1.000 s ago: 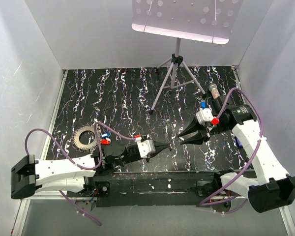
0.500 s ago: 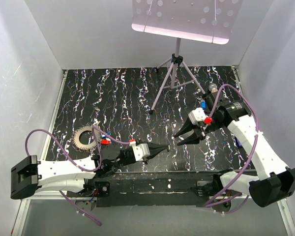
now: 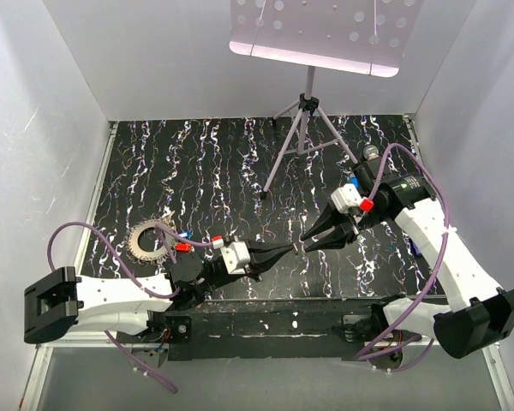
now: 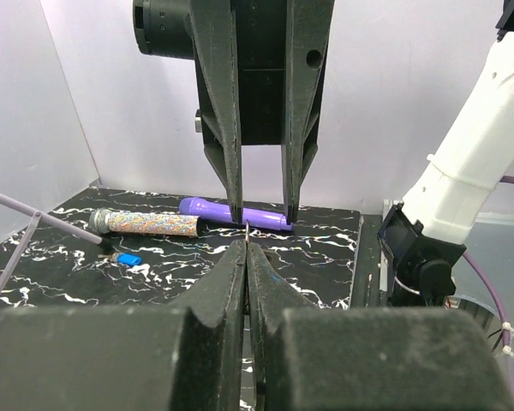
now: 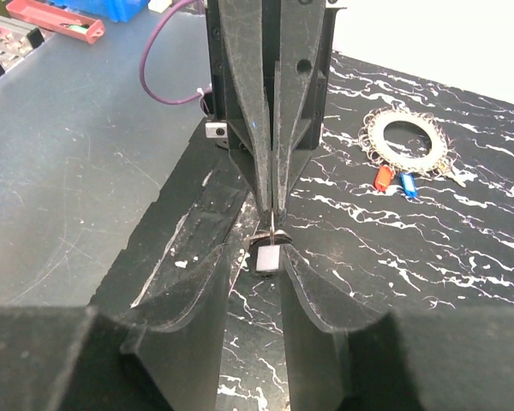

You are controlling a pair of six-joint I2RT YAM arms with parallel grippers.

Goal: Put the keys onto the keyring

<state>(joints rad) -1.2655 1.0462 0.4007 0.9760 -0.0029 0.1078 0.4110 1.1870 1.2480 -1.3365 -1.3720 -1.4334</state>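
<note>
closer together mid-frame than before, left gripper (image 3: 289, 247) pinches shut on a thin, light, slippery key (image 5: 266, 257) while right gripper (image 3: 309, 244) stands slightly open just short of it, likely best taken by its flat head.

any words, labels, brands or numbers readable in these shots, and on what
No text can be read in any view.
Red key and blue key: plastic heads show no lettering at this size.
Patterned tube: coloured speckle only, no letters.
Red box at the top of the right wrist view: a green mark, too blurred to read.
</note>
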